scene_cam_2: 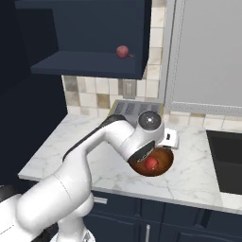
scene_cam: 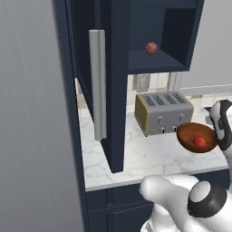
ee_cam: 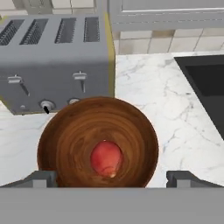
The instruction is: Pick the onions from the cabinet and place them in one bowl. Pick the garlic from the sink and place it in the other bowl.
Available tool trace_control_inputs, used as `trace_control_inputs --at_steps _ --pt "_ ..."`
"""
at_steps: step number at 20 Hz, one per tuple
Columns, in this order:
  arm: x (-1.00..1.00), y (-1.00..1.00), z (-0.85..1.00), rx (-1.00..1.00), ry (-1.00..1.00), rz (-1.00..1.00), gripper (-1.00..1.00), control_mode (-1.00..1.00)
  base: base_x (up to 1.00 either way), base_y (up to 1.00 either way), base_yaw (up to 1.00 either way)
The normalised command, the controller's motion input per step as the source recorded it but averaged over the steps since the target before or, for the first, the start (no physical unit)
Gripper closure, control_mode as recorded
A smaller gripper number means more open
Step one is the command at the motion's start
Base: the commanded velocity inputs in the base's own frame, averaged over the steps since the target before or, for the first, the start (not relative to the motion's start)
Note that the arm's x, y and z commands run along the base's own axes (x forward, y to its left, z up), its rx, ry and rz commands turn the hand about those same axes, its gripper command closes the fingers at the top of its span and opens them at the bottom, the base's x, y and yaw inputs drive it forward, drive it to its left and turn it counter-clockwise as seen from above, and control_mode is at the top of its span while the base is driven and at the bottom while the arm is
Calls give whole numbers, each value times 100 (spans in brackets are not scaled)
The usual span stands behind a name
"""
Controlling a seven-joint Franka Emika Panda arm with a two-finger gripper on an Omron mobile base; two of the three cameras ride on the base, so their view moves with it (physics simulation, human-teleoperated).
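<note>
A round, shallow, reddish-brown wooden bowl (ee_cam: 97,142) sits on the white marble counter (scene_cam: 149,156), just in front of a grey four-slot toaster with a yellowish side (scene_cam: 163,111), and a bright red round onion (ee_cam: 106,158) lies in its middle. The robot's two-finger gripper (ee_cam: 112,178) hangs directly over the bowl with its dark fingertips (ee_cam: 41,178) spread wide, one on each side of the bowl's near rim, gripping nothing; the red onion lies free between them, lower down in the bowl. In the right base view the white arm curves over the counter and its hand covers part of the bowl's left side. Up in the open dark navy blue wall cabinet (scene_cam_2: 94,38), above and to the left of the toaster, a duller pinkish-red round onion (scene_cam_2: 122,51) rests on the shelf, well apart from the bowl. The cabinet's door stands open toward the near side, its long vertical grey bar handle (scene_cam: 97,84) facing the left base camera. To the right of the bowl the counter runs to the edge of a black rectangular sink (scene_cam_2: 227,160); its inside cannot be made out.
</note>
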Motion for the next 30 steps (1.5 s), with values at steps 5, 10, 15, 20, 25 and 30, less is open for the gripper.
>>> trace_control_inputs --at_steps 5,10,15,20,25,30 --pt "-61 58 48 -1 -18 -13 -100 -100 0 0 0" --pt "-26 83 50 -16 -2 -1 -100 -100 0 0 0" --pt "-36 58 50 -7 -5 0 -100 -100 0 0 0" --pt "-26 53 61 0 -11 -3 -100 -100 0 0 0" --pt "-24 36 50 11 -6 -9 -100 -100 0 0 0" --pt "-24 31 9 32 0 -5 -100 -100 0 0 0"
